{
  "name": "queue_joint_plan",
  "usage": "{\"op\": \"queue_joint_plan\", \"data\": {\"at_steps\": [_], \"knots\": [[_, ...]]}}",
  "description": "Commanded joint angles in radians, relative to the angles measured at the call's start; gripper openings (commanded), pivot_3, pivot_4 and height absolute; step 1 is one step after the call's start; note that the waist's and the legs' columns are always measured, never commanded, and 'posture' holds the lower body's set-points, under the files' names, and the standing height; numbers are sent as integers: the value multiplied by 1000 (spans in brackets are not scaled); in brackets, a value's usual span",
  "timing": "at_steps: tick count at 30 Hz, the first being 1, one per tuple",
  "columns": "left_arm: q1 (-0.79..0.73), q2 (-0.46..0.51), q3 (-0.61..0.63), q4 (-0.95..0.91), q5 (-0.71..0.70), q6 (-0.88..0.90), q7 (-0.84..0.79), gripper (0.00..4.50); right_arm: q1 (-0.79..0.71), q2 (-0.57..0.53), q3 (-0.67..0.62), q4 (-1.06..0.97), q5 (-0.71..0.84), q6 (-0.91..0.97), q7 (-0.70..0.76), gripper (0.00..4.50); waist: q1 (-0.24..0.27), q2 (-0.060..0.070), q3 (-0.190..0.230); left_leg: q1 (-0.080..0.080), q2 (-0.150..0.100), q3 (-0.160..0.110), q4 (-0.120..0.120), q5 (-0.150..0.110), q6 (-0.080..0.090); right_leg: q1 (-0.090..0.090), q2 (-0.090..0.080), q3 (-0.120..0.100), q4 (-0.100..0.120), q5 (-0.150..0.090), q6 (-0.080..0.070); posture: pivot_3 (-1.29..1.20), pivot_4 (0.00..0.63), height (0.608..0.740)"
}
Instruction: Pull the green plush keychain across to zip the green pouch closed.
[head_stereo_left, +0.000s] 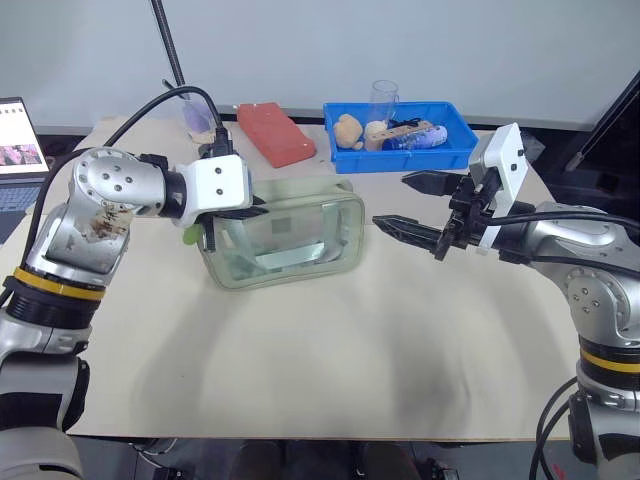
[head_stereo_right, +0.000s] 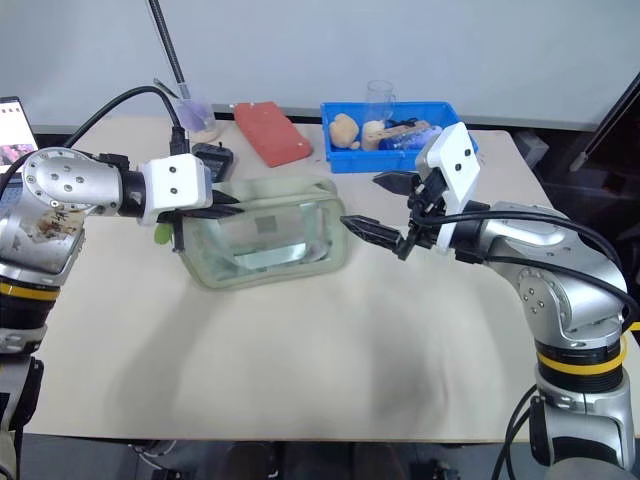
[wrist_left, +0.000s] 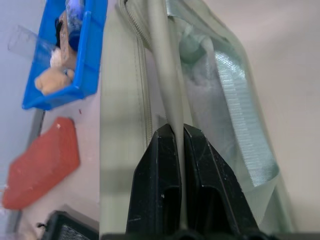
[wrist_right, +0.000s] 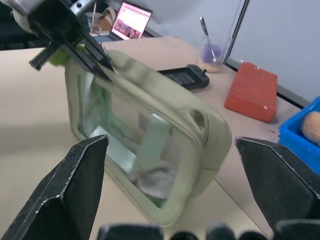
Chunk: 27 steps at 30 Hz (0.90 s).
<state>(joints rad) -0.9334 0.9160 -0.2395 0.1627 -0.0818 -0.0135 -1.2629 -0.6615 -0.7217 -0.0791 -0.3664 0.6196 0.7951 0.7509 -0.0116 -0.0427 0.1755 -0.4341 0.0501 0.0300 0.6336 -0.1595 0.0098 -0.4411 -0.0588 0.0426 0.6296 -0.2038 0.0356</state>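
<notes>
The green pouch (head_stereo_left: 285, 235) stands mid-table, its clear window side toward me. My left gripper (head_stereo_left: 255, 212) is shut on the pale piping along the pouch's top edge at its left end; the left wrist view shows both fingers (wrist_left: 160, 170) pinched on that seam beside the zipper. The green plush keychain (head_stereo_left: 190, 235) hangs at the pouch's left end, just under my left wrist and outside the fingers. My right gripper (head_stereo_left: 392, 200) is open and level, just off the pouch's right end, with nothing between its fingers.
A flat red case (head_stereo_left: 275, 133) lies behind the pouch. A blue bin (head_stereo_left: 455, 150) with small items sits at the back right, with a clear cup (head_stereo_left: 383, 100) standing in it. A black device (head_stereo_right: 210, 158), a second cup (head_stereo_left: 195, 118) and a laptop (head_stereo_left: 15, 150) are at the back left.
</notes>
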Motion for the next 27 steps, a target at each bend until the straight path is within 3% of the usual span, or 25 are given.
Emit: {"op": "queue_joint_plan", "data": {"at_steps": [1,7,14,26,27], "knots": [[-62,-6,36,145,-10,-257,-89,55,-33,-28,6,21,-23,-46,42,4500,-1,0,0,0,0,0,0,0,0,0,0,0,0,0,-1,0,150,740],[-69,-41,64,262,-35,-387,-149,55,-46,-41,7,21,-9,-32,75,4500,-1,0,0,-2,0,0,2,-1,1,-1,0,0,0,3,-3,0,150,740],[-62,-85,84,270,-37,-401,-111,55,-51,-40,22,27,-20,-34,86,4500,3,0,0,-4,0,0,5,-1,2,-1,0,-1,1,3,-2,0,150,740],[-10,-73,96,219,-45,-362,-136,55,-63,-34,49,40,-36,-43,102,4500,-1,0,0,-5,0,0,7,-1,2,-1,0,0,2,4,-1,0,150,740],[-10,-73,98,215,-50,-353,-138,386,-63,-32,51,40,-37,-43,101,4500,-1,0,0,-5,0,0,7,-1,2,-1,0,0,2,4,-1,0,150,740]]}}
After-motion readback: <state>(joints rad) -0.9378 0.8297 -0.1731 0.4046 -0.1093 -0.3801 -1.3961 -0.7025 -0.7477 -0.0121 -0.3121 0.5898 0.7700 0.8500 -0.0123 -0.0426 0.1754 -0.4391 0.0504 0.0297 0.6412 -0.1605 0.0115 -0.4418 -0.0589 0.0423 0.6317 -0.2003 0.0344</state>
